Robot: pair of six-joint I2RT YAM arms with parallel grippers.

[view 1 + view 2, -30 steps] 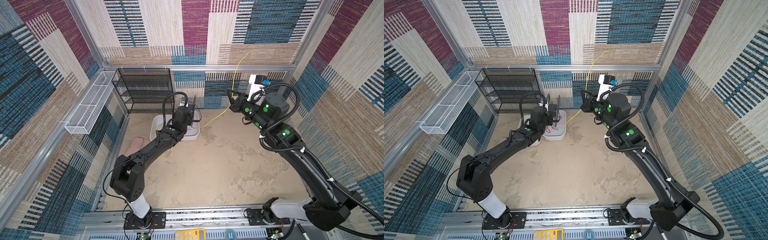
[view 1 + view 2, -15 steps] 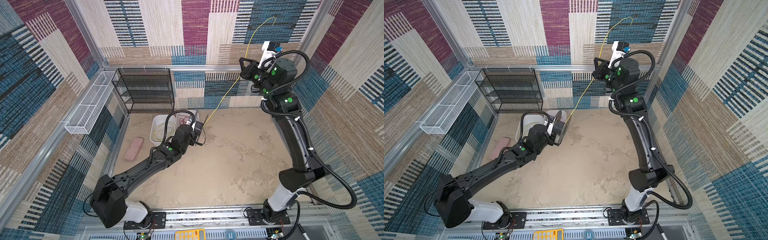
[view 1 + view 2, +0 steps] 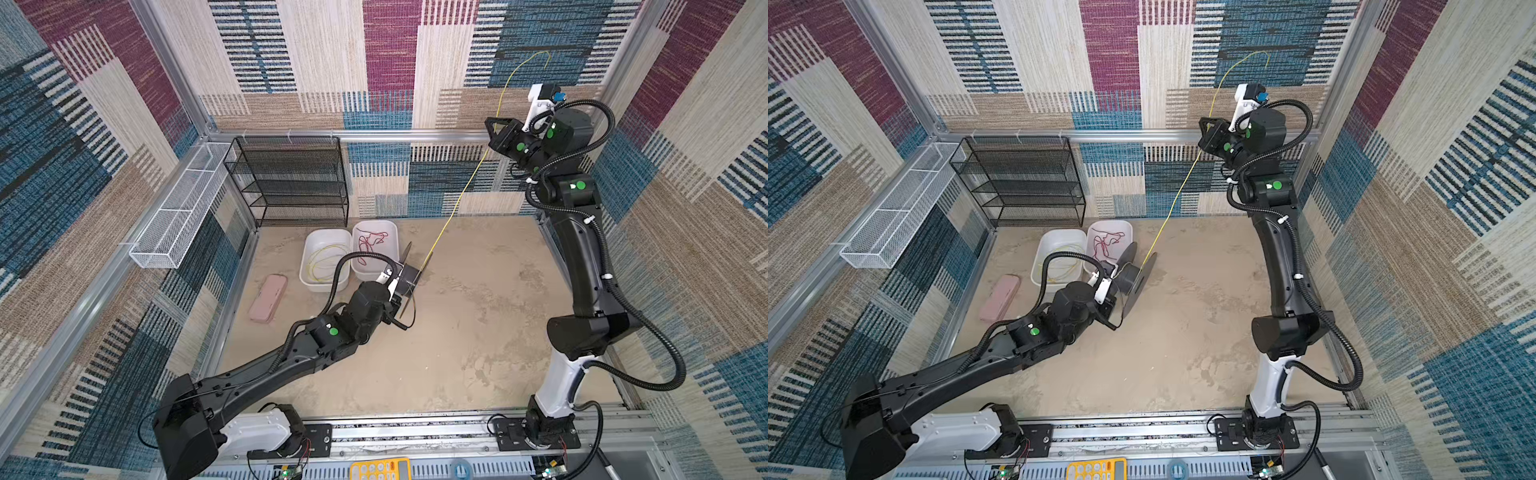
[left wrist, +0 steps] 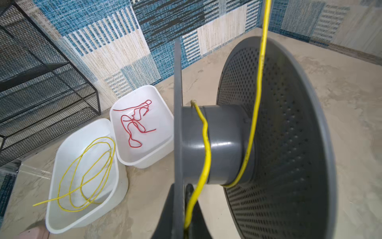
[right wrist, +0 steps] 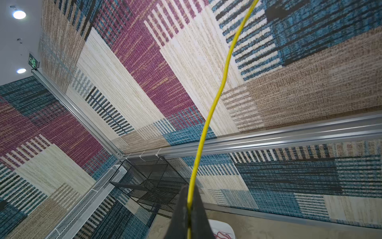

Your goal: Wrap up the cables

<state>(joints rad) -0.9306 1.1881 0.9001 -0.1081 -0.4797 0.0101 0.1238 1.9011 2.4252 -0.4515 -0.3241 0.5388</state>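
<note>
A yellow cable (image 3: 461, 195) (image 3: 1175, 203) runs taut from a grey spool (image 3: 411, 270) (image 3: 1136, 276) up to my right gripper (image 3: 493, 134) (image 3: 1202, 134), which is raised near the back wall. That gripper (image 5: 189, 198) is shut on the cable (image 5: 213, 107), whose free end arcs above it. My left gripper (image 4: 184, 223) is shut on the spool's thin flange, with the cable's other end pinched alongside. The cable (image 4: 204, 144) crosses the spool core (image 4: 223, 144). Another yellow cable (image 4: 88, 171) (image 3: 324, 262) lies looped in a white tub (image 4: 48, 207).
A second white tub (image 3: 392, 237) beside the first holds a thin red cord (image 3: 370, 245). A pink case (image 3: 268, 297) lies left of the tubs. A black mesh rack (image 3: 291, 183) stands at the back and a white wire basket (image 3: 178, 208) hangs on the left wall.
My right arm moved toward the back and rose a little, drawing the yellow cable taut. My left arm drew the spool back from the tubs. Both arms still moved in the last half second.
</note>
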